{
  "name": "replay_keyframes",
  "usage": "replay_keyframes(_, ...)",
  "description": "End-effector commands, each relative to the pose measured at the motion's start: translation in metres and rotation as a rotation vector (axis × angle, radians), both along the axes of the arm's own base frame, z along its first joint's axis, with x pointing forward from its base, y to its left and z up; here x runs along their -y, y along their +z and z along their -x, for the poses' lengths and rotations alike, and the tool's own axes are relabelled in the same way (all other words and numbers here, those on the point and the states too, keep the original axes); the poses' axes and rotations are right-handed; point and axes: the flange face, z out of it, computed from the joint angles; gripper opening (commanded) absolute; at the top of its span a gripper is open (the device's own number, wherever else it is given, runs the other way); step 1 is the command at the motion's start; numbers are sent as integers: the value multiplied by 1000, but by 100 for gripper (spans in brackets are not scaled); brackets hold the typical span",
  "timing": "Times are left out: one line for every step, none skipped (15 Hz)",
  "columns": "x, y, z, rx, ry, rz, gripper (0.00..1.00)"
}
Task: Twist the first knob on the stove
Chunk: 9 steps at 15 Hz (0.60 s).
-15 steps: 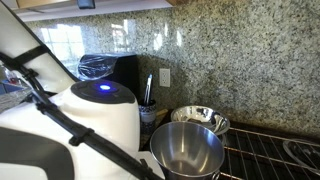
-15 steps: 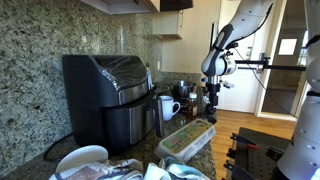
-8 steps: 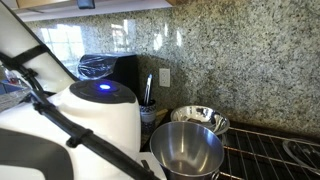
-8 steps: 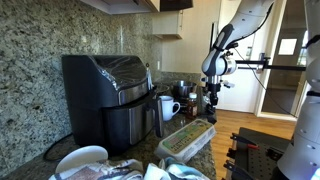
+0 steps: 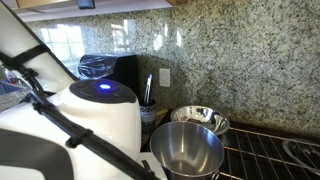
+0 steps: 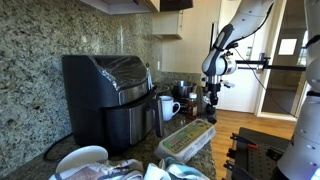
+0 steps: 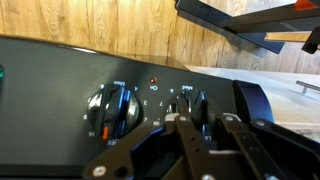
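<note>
In the wrist view my gripper (image 7: 204, 119) is at the stove's dark control panel (image 7: 60, 75). Its two dark fingers (image 7: 181, 125) stand on either side of a black knob (image 7: 193, 104), shut on it. Another knob (image 7: 114, 107) with a red mark sits to its left. I cannot tell which of them is the first knob. In an exterior view the arm (image 6: 218, 55) reaches down with the gripper (image 6: 210, 108) low at the counter's far end. The stove's black grates (image 5: 268, 152) show at the lower right of an exterior view.
Two steel pots (image 5: 186, 150) (image 5: 203, 120) stand by the grates. A black air fryer (image 6: 110, 100) (image 5: 112, 70) sits against the granite wall. A white mug (image 6: 170, 107) and an egg carton (image 6: 186, 138) lie on the counter. The white robot arm (image 5: 95, 120) fills the left foreground.
</note>
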Motion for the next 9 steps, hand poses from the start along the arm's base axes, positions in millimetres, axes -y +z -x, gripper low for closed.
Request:
replay_keyframes(-10, 1, 7, -13, 18, -31, 7)
replay_keyframes(-12, 0, 7, -8, 24, -33, 7)
replay_keyframes(-14, -2, 7, -1, 34, -40, 7)
replay_keyframes(-17, -4, 5, 4, 42, -47, 7)
replay_keyframes(-19, -6, 4, 8, 52, -54, 7)
replay_keyframes(-21, -8, 3, 13, 62, -64, 7)
replay_keyframes(-22, -10, 2, 17, 71, -70, 7)
replay_keyframes(-24, -12, 1, 21, 82, -81, 7)
replay_keyframes(-26, -14, 0, 26, 90, -91, 7)
